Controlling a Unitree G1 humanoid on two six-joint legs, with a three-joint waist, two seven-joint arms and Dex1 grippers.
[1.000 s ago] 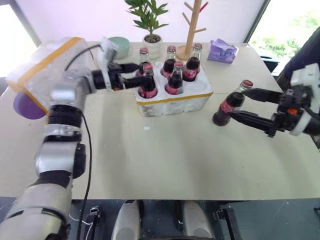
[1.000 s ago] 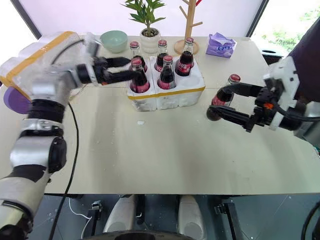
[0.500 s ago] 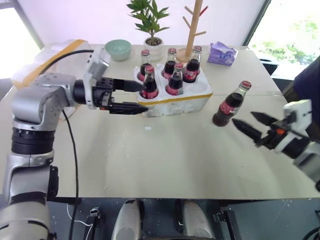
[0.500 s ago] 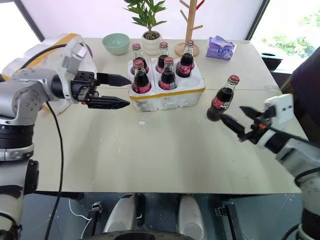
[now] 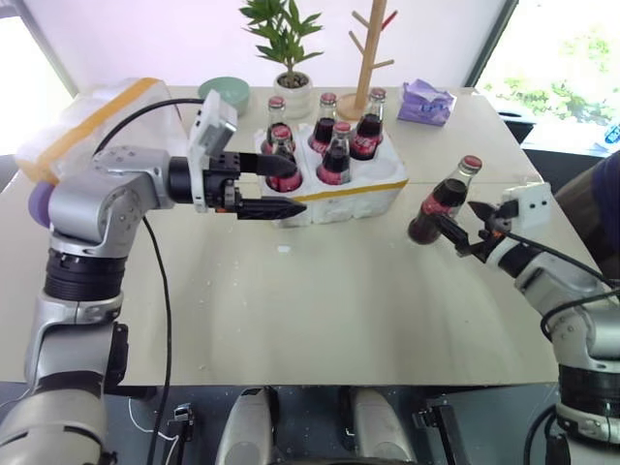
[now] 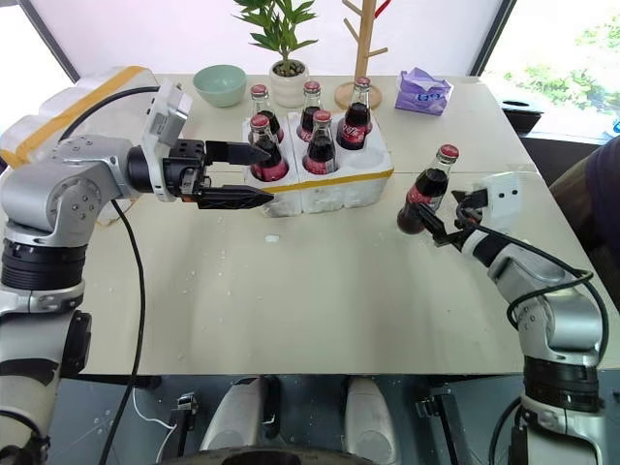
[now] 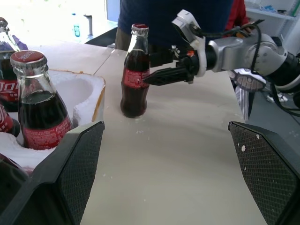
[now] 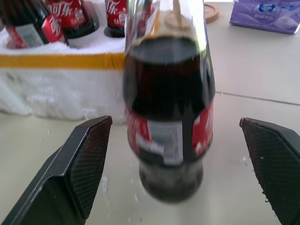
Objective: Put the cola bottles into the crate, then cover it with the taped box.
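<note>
Beside crate [image 6: 320, 184], left claw [image 6: 254, 174] pulled back, apart; right claw [image 6: 441, 221] reaching lone bottle [image 6: 426, 191], apart.

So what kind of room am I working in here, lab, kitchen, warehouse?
Most likely an office or demo room, not a kitchen: a plain light table by big bright windows, dressed with a potted plant, a small wooden rack and a purple tissue pack.

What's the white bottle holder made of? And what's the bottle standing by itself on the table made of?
The crate looks like white styrofoam: matte and grainy, with crumbs scattered on the table and yellow tape around its side. The lone cola bottle seems to be clear, shiny glass, since you can see the dark drink through it.
</note>
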